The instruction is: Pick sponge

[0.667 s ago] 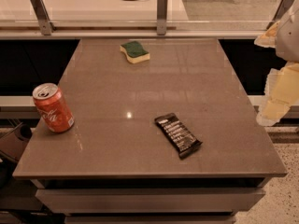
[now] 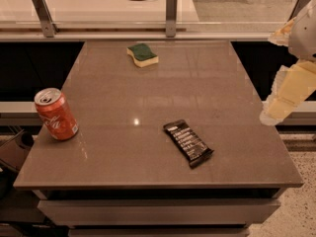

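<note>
The sponge (image 2: 142, 55) lies flat on the far side of the grey table (image 2: 148, 93), a little left of centre. It has a dark green top and a pale yellow body. My pale yellow gripper (image 2: 289, 90) hangs off the table's right edge, at mid depth. It is well to the right of the sponge, nearer the camera, and holds nothing.
A red soda can (image 2: 55, 113) stands upright near the table's left edge. A dark wrapped snack bar (image 2: 188, 142) lies front centre-right. Behind the table runs a white counter with metal posts (image 2: 171, 14). The floor shows at the lower right.
The gripper has shifted slightly to the left, toward the table's right edge. The sponge, can and bar have not moved.
</note>
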Robot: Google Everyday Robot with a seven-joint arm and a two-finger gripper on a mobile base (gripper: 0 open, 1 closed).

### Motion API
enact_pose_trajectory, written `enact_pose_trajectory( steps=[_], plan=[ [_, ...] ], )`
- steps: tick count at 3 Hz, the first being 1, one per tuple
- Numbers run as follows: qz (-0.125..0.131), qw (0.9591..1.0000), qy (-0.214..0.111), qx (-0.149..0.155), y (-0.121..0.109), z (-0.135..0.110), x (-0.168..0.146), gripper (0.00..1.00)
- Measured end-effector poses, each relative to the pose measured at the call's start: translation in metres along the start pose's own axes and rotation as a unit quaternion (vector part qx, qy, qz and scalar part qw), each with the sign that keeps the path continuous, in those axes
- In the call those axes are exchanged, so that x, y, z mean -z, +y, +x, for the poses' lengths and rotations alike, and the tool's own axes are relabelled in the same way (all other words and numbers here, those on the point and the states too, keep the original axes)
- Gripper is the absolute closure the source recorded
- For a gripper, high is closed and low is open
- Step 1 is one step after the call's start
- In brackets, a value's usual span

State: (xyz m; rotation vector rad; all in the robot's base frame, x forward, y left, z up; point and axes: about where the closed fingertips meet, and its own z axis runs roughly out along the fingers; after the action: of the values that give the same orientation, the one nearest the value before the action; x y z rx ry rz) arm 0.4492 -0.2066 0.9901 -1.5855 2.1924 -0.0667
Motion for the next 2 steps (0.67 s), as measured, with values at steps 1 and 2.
enact_pose_trajectory(
  steps=[1,2],
  plan=[
    [0.021,0.9966,-0.052,-0.06,-0.009,-0.02,-0.009,0.0],
    [0.043,0.9886,-0.095,-0.109,-0.021,-0.047,-0.021,0.0]
  ],
)
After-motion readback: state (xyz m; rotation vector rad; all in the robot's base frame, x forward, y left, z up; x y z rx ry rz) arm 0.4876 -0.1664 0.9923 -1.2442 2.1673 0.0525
